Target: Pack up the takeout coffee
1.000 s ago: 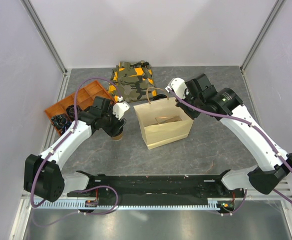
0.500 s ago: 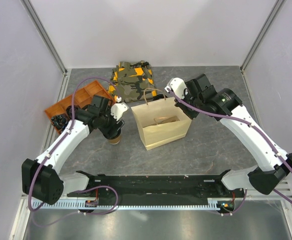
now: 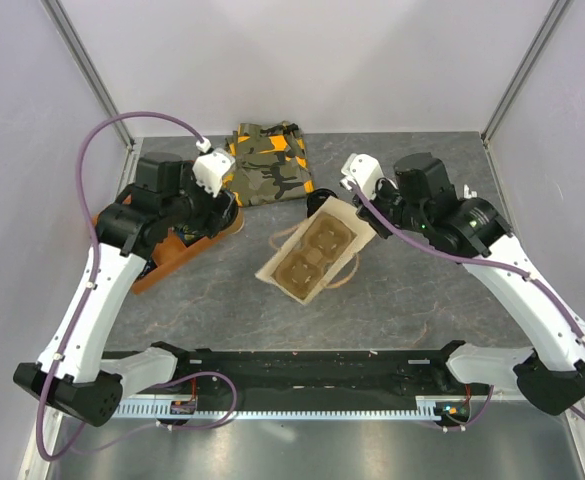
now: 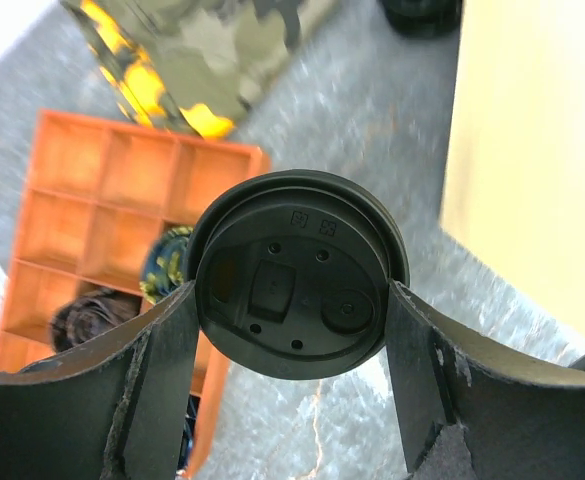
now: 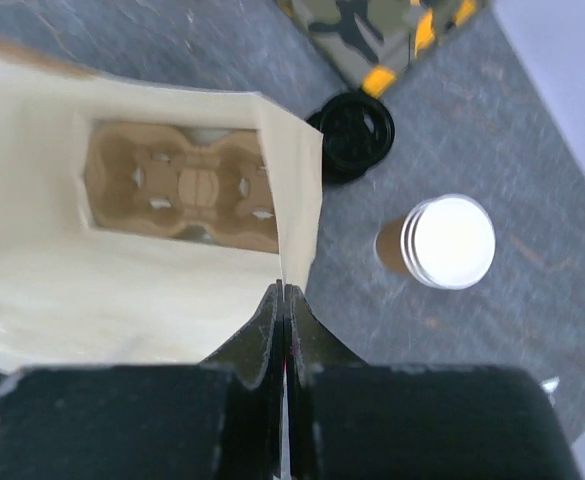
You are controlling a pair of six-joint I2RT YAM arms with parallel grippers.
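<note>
Left wrist view: left gripper (image 4: 292, 335) spread wide, fingers (image 4: 157, 385) pressed against both sides of takeout coffee (image 4: 292, 285), black lid facing camera. Orange tray (image 4: 92, 210) behind it, paper bag (image 4: 542, 150) off to one side. Top view: coffee at tray's right end, apart from bag. Right wrist view: right gripper (image 5: 283, 300) fully closed, pinching bag rim. Cardboard carrier (image 5: 177, 190) inside bag.

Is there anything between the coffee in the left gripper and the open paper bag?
Nothing visible. The left gripper grips the takeout coffee; only bare table lies between it and the paper bag. The right gripper pinches the bag's edge; its mouth is open, a cup carrier inside.
</note>
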